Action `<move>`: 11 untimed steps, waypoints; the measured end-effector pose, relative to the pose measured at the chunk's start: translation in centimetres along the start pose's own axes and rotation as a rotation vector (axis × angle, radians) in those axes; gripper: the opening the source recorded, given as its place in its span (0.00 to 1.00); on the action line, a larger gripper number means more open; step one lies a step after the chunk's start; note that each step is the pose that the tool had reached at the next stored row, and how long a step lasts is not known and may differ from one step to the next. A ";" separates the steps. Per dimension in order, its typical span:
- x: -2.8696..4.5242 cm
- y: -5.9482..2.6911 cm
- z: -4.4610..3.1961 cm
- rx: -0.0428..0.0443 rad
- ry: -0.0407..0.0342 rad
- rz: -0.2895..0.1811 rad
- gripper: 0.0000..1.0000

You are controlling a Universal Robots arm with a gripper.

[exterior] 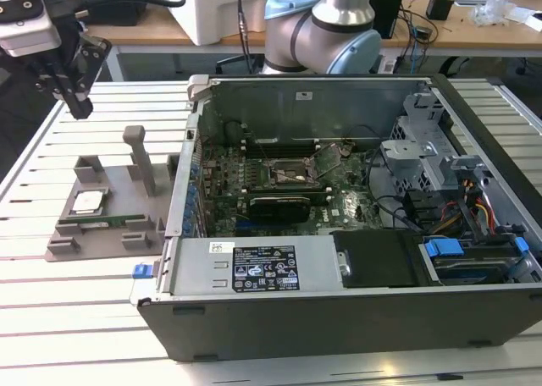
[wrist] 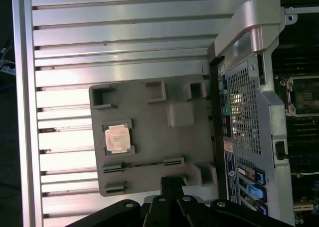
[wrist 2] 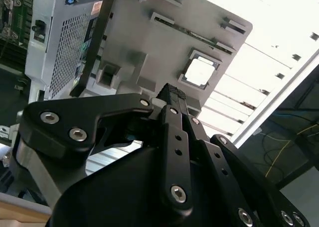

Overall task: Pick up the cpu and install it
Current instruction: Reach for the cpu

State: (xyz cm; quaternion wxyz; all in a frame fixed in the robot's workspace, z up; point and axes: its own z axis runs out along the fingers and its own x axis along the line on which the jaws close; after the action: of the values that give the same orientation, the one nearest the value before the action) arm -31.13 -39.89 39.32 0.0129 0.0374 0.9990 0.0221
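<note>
gripper (exterior: 76, 102) upper left of exterior view, jaws closed together, holding nothing. cpu (exterior: 87, 201) sits in grey holder (exterior: 114, 229), left-centre. motherboard socket (exterior: 284, 176) looks empty; pickup and install not yet done.

The silver-grey tubular robot arm (exterior: 345, 1) with pale blue joint caps carries a matte black gripper (wrist 2: 172, 92), its jointed link fingers (wrist 2: 174, 135) studded with silver screw heads.

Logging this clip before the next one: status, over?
Hand shut, empty, above holder. Cpu untouched in holder recess, outside the case. Holder's tall post stands near cpu.
</note>
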 end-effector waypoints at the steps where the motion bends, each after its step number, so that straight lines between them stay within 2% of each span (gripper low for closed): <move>1: 0.39 -0.03 -0.01 0.0000 0.0000 0.000 0.11; 5: 1.30 -0.10 -0.03 0.0000 -0.0001 0.000 0.11; 8: 2.72 -0.20 -0.07 0.0000 0.0000 0.000 0.11; 11: 3.47 -0.26 -0.09 -0.0001 0.0000 0.000 0.11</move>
State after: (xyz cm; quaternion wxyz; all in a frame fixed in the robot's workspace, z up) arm -34.61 -39.89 39.31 0.0130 0.0374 0.9990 0.0221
